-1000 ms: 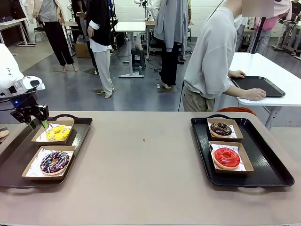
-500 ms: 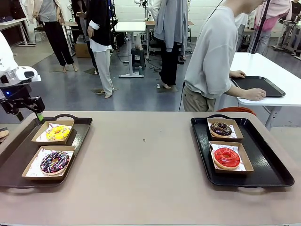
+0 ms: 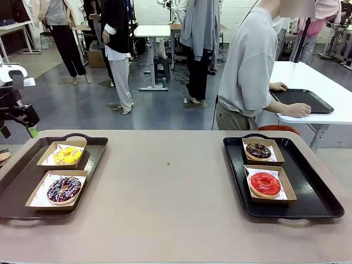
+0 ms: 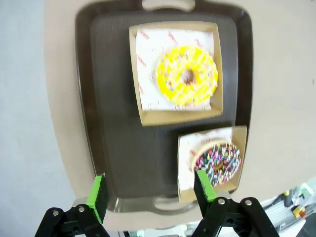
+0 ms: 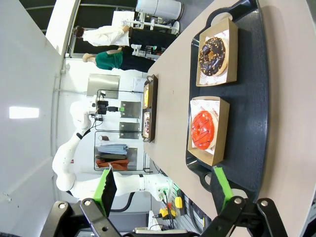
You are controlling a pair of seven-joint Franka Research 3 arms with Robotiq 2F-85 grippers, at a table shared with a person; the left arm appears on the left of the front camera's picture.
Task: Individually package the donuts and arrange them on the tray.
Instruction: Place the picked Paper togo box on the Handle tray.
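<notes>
All four donuts [image 3: 67,155] are sitting boxed on trays [image 3: 316,201], nothing seemingly left, while both grippers [image 4: 150,190] are released, only the left hanging at six o'clock.

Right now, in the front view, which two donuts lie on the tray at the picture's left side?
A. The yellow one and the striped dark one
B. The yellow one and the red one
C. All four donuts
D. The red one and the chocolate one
A: on the left tray the yellow donut sits in the farther paper box and the striped dark donut in the nearer one.
</notes>
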